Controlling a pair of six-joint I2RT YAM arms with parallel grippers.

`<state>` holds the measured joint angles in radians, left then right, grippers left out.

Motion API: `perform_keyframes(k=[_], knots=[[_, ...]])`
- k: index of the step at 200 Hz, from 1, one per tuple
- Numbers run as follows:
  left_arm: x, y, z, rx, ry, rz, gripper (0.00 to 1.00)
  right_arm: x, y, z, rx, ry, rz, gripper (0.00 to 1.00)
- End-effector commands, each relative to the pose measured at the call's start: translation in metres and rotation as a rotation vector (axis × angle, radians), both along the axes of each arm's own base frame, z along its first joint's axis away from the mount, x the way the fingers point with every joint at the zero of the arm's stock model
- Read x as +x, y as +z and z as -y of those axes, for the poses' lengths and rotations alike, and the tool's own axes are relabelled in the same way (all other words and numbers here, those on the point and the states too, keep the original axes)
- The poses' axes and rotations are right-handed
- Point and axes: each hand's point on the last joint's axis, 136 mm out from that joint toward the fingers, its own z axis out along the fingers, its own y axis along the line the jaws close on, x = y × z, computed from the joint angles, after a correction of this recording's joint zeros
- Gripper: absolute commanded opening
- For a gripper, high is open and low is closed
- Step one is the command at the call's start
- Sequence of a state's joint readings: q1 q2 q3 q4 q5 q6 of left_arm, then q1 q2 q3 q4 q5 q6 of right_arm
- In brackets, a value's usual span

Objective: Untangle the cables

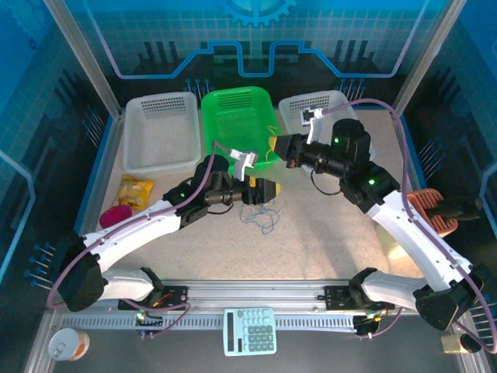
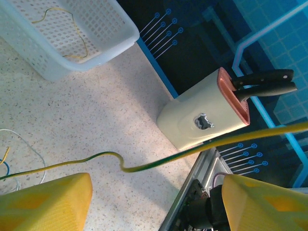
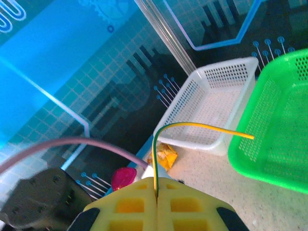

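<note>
A yellow-green cable (image 3: 202,126) rises out of my right gripper (image 3: 156,187), which is shut on it, then bends right toward the green basket. The same cable (image 2: 144,166) stretches across the left wrist view, just beyond the yellow fingertips (image 2: 57,197) of my left gripper (image 2: 156,185). Those jaws stand open with a wide gap and touch nothing. In the top view my left gripper (image 1: 265,189) hovers over a small tangle of blue and whitish cables (image 1: 260,216) at the table's middle, with my right gripper (image 1: 278,146) just behind it. Another yellow cable (image 2: 72,29) lies in a white basket (image 2: 110,45).
Three baskets line the back: white (image 1: 161,130), green (image 1: 239,116), white (image 1: 311,109). A snack bag (image 1: 133,193) and a pink object (image 1: 116,216) lie at the left. A knife block (image 1: 435,211) lies at the right edge. A calculator (image 1: 250,330) sits by the front rail.
</note>
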<state>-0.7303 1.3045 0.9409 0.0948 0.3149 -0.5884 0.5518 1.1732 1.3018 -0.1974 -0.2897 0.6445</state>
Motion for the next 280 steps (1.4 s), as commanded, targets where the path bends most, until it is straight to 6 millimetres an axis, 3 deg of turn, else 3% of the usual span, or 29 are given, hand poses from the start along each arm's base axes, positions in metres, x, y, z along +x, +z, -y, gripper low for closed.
perform_keyframes(k=[1, 49, 129, 224, 256, 280], knots=[[0.002, 0.008, 0.005, -0.012, -0.009, 0.045, 0.63, -0.005, 0.05, -0.001, 0.074, -0.003, 0.098, 0.0], [0.003, -0.014, 0.004, 0.009, -0.003, 0.014, 0.5, -0.009, 0.105, 0.003, 0.16, -0.008, 0.182, 0.0], [0.006, -0.035, 0.009, 0.029, -0.005, -0.021, 0.48, -0.004, 0.171, 0.022, 0.307, -0.06, 0.274, 0.0], [0.011, -0.093, 0.008, 0.112, 0.015, -0.105, 0.45, 0.011, 0.195, 0.032, 0.383, -0.079, 0.277, 0.0], [0.009, -0.089, 0.006, 0.092, 0.022, -0.1, 0.45, 0.01, 0.197, 0.034, 0.381, -0.081, 0.281, 0.0], [0.007, -0.075, -0.005, 0.096, 0.053, -0.058, 0.59, 0.01, 0.193, 0.035, 0.375, -0.089, 0.279, 0.0]])
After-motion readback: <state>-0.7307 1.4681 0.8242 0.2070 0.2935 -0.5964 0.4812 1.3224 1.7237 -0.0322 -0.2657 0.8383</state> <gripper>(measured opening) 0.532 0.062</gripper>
